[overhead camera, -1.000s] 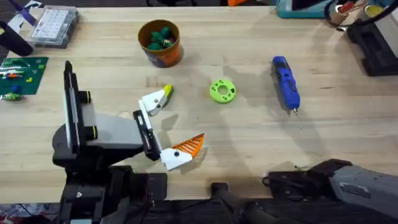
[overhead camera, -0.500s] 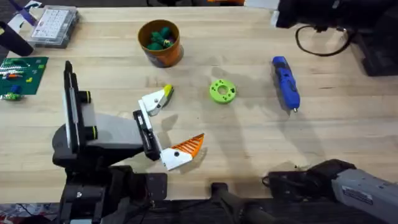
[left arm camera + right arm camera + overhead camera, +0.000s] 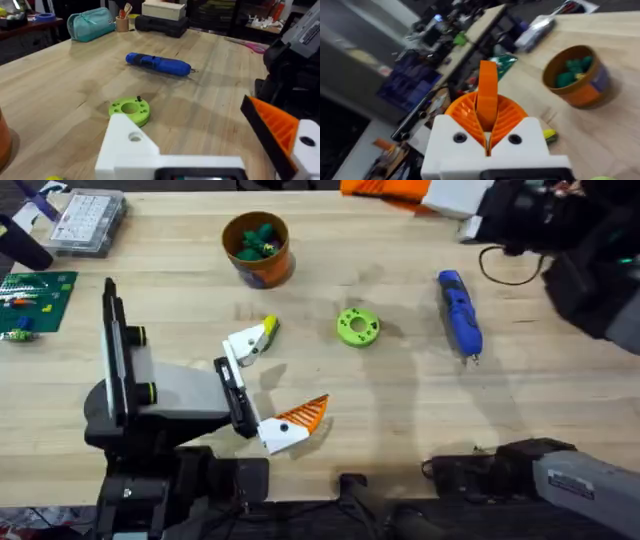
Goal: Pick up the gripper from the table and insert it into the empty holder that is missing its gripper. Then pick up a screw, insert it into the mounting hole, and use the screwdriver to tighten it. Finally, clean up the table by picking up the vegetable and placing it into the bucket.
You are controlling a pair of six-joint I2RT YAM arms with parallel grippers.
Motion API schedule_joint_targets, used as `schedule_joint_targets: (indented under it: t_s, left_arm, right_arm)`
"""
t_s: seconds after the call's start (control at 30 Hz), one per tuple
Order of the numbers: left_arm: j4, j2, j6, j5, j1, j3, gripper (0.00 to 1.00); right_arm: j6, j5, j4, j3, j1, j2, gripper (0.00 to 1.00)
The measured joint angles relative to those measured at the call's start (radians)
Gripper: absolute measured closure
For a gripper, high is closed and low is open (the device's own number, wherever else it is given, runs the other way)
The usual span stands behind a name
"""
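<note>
A pale wooden counter (image 3: 420,410) carried the work, with cluttered benches in the room behind it. The orange bucket (image 3: 258,248) stood at the far side, left of middle, with green vegetable pieces (image 3: 256,238) already lying inside it. The blue screwdriver (image 3: 459,313) lay flat on the right half, its bit pointing toward the near edge. A bright-green disc with holes (image 3: 358,326) sat between it and the left arm, apart from both. A clear parts box (image 3: 88,220) and a green board (image 3: 35,295) sat at the far left.

The left tool (image 3: 285,375) rested low over the counter, near the left arm's base, spread wide and holding nothing. In its wrist view one side was a bare white holder (image 3: 131,150) and the other an orange ribbed finger (image 3: 277,127), the two well apart. A small yellow piece lay at the tool's far side.

The right tool (image 3: 487,131) was raised over the counter's far edge, right of middle. Its orange pads were pressed in on a narrow orange piece, the loose finger (image 3: 487,85), which stood upright between them. The bucket was in sight beyond it.
</note>
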Motion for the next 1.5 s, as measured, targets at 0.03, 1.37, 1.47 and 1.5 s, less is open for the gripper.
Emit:
schedule_joint_targets:
  t_s: [0.03,1.37,1.47,1.5]
  left_arm:
    - [0.000,0.000,0.000,0.000,0.000,0.000,0.014]
    - [0.000,0.000,0.000,0.000,0.000,0.000,0.014]
    - [0.000,0.000,0.000,0.000,0.000,0.000,0.014]
    - [0.000,0.000,0.000,0.000,0.000,0.000,0.014]
  right_arm:
    - [0.033,-0.027,0.047,-0.010,-0.001,0.022,0.992]
    - [0.563,-0.424,0.581,-0.121,0.165,0.452,0.992]
    - [0.628,-0.425,0.699,-0.162,0.165,0.455,0.992]
    - [0.648,-0.424,0.728,-0.175,0.165,0.454,0.992]
